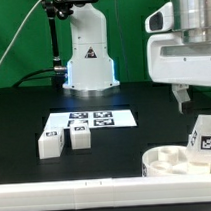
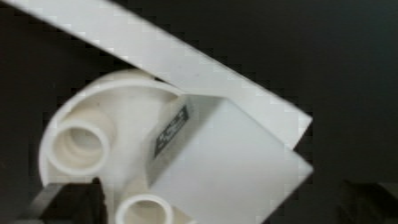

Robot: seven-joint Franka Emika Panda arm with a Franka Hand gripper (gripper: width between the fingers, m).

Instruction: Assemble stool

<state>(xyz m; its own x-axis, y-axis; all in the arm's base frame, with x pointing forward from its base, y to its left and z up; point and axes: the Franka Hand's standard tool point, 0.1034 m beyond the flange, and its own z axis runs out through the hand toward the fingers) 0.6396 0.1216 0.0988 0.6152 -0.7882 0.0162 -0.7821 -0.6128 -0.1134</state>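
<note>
The seat point(image 1: 169, 162) lies flat with its underside up, so its round sockets face the arm and can take legs from above; the wrist view shows two of these sockets open. One leg point(image 1: 203, 138) stands on the seat's right side, touching it and a little tilted, its tag turned outward. That looks like a leg put at a socket for fitting, though I cannot tell whether it sits in one or only leans on the rim.

The end effector point(image 1: 189, 99) hangs above that leg, clear of it and gripping nothing. Only one finger shows plainly, and it stands off to one side, so I judge the jaws parted.

Two loose legs point(image 1: 51, 144) lie side by side well apart from the seat, toward the exterior view's left, out of the arm's way and waiting their turn. The marker board point(image 1: 56, 123) lies flat just beyond them, farther from the seat. The rail point(image 1: 78, 200) runs just in front of the seat, probably as a stop for bracing parts.

The tabletop point(image 1: 24, 108) is matte black and level, so the white parts stand out sharply. Behind the seat, well apart, rises the white arm base point(image 1: 87, 59), before a green backdrop point(image 1: 19, 28).
</note>
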